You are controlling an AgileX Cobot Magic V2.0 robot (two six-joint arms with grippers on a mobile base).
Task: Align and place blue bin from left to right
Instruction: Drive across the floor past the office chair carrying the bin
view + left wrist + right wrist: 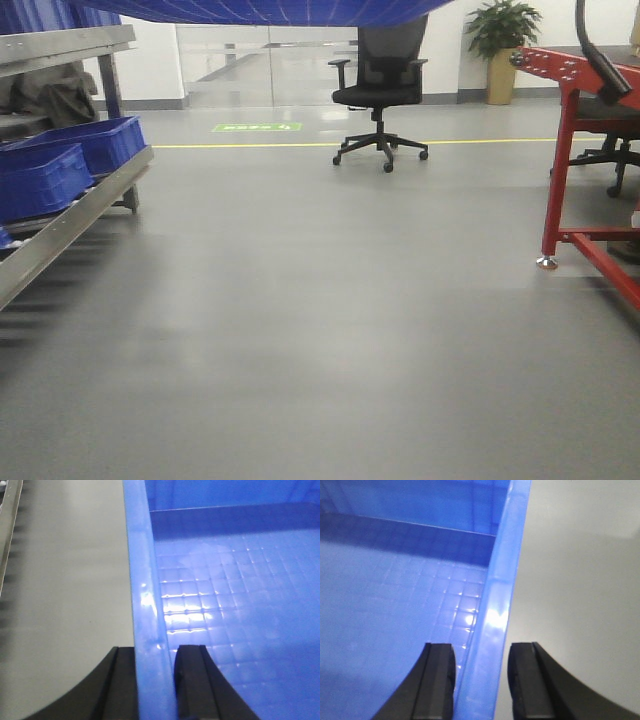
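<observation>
The blue bin (260, 10) hangs in the air; only its grid underside shows along the top edge of the front view. In the left wrist view my left gripper (155, 652) is shut on the left rim of the bin (230, 580), with a black finger tight on each side. In the right wrist view my right gripper (481, 652) straddles the right rim of the bin (395, 580). Its inner finger (437, 680) presses the wall, and a wide stretch of floor shows beside the outer finger (527, 680). Grey floor lies below both rims.
A metal rack (75, 215) at the left carries other blue crates (70, 160). A black office chair (380, 80) stands at the back, with a potted plant (503, 40) behind it. A red steel frame (580, 150) stands at the right. A yellow line (250, 145) crosses the floor.
</observation>
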